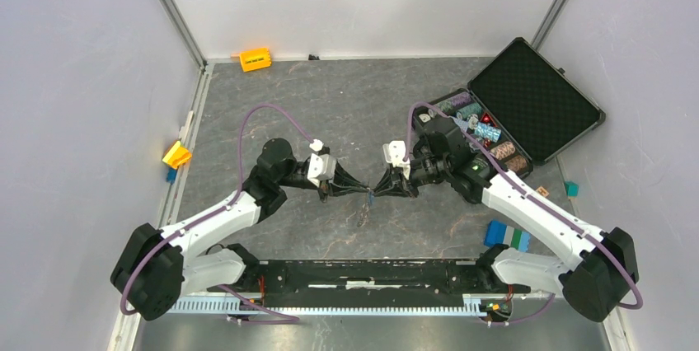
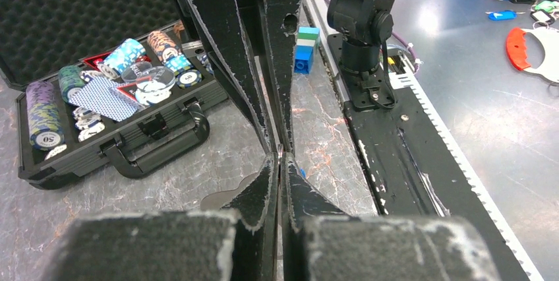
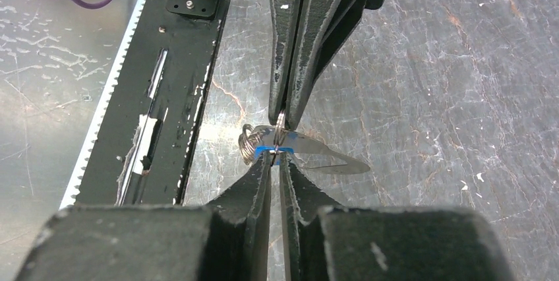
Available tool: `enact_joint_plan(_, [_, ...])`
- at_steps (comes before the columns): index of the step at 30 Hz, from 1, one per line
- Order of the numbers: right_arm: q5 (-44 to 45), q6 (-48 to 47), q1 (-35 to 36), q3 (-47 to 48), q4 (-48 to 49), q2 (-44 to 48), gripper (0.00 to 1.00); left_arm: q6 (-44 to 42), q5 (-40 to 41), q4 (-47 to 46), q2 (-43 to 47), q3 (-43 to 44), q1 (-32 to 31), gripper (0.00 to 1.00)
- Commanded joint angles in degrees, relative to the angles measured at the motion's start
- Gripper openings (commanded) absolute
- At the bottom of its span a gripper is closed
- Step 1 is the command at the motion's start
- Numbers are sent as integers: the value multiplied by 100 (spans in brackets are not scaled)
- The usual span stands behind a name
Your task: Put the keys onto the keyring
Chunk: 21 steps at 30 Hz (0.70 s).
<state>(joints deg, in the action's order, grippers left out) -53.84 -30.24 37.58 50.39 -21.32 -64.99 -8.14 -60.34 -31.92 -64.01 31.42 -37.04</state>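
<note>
Two black grippers meet tip to tip over the marbled grey table (image 1: 330, 104): left gripper (image 1: 365, 192) and right gripper (image 1: 378, 191). From the left wrist, its scuffed, tapered fingers (image 2: 260, 188) are pressed together. From the right wrist, the fingers (image 3: 254, 182) clamp the blue-banded head of a flat silver key (image 3: 323, 153), with the coiled wire keyring (image 3: 247, 144) just beside.

Keyring (image 3: 247, 144) beside key (image 3: 316, 152) (touching).
</note>
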Motion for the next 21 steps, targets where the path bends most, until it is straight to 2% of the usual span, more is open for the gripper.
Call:
enact_joint_plan(1, [-78,72,-23,128,198,-48,13,173,-309,-495,144,-60,21,2])
enact_joint_plan(10, [-101,149,-23,59,303,-111,0,150,-637,-807,173,-163,20,2])
enact_joint_plan(21, [-416,264,45,158,383,-354,0,129,-778,-903,135,-180,8,2])
